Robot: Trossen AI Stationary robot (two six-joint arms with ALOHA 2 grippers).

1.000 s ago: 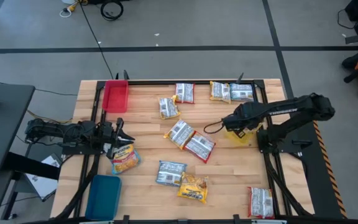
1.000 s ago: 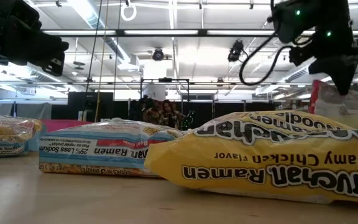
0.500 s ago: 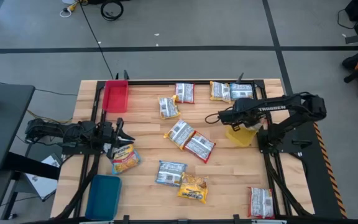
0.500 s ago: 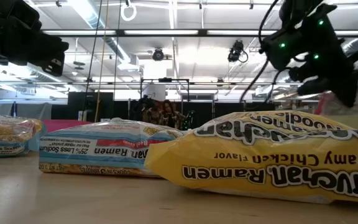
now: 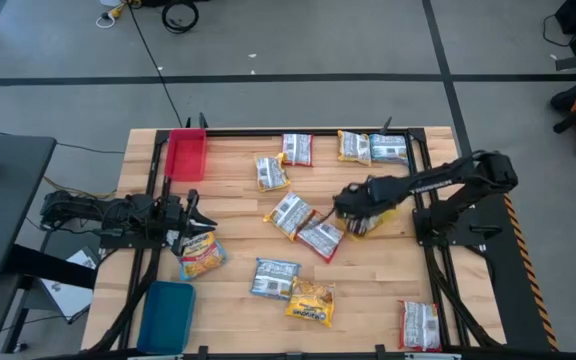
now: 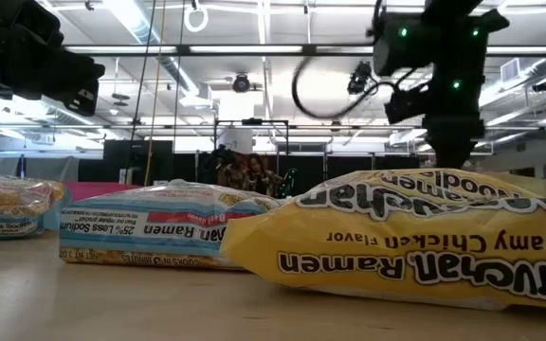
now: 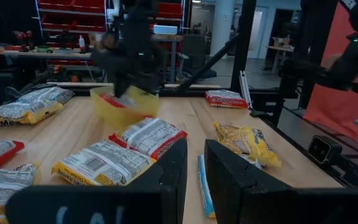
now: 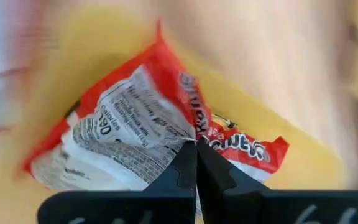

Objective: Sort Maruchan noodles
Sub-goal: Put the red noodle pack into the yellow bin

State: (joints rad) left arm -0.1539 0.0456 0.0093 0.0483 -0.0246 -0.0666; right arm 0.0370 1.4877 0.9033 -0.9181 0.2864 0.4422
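Several Maruchan noodle packets lie flat on the wooden table, among them a red-edged one and a yellow-edged one mid-table, a blue-edged one (image 5: 274, 278) and a yellow one (image 5: 310, 302). My right gripper (image 5: 352, 208) points steeply down over the yellow tray (image 5: 382, 214), shut on a red-edged packet (image 8: 135, 137). My left gripper (image 5: 194, 210) waits level at the table's left edge. Its fingers (image 7: 195, 168) stand a narrow gap apart with nothing between them. My right gripper pinches the red-edged packet between its two fingertips at a wrinkled spot on its printed face (image 8: 188, 134), near the red edge. The fingers come from above, slanting down. The packet hangs over the yellow tray (image 8: 303, 149); whether its lower end touches the tray, I cannot tell.
A red tray (image 5: 186, 155) stands at the far left and a blue tray (image 5: 168, 315) at the near left. More packets (image 5: 200, 255) lie along the far edge (image 5: 297, 148) (image 5: 370, 147), at the near right corner (image 5: 419, 325) and by my left gripper.
My right gripper has moved toward the table's left edge and down, tipping to point more steeply downward and rolling about its axis. It has stayed shut, and the red-edged packet has gone along with it.
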